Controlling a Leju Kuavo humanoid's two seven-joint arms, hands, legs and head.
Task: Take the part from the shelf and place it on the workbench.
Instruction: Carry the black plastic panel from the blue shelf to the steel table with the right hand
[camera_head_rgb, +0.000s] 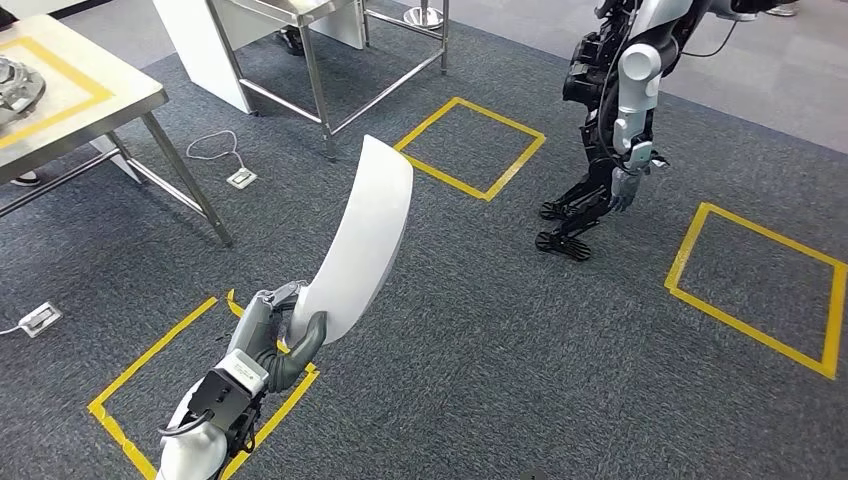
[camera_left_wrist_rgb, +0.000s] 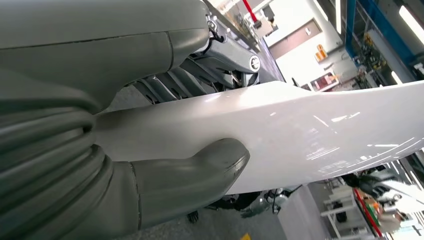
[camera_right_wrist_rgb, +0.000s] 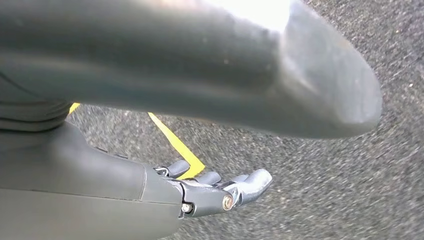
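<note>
You see grey carpet floor (camera_head_rgb: 480, 330) marked with yellow tape squares (camera_head_rgb: 470, 147). At ten o'clock a steel surface (camera_head_rgb: 95, 100) is cut off by the frame edge, with a metal object on it too cropped to identify. At one o'clock stands a second humanoid robot (camera_head_rgb: 610, 120), its upper body out of frame. The white curved part (camera_head_rgb: 365, 240) is held above the floor, its long axis running from seven o'clock up to one o'clock. Your left robot hand (camera_head_rgb: 275, 335) clamps its lower end, thumb (camera_left_wrist_rgb: 200, 172) pressed on the face. Your right robot hand (camera_right_wrist_rgb: 220, 192) hangs over the carpet, fingers loosely apart, holding nothing.
</note>
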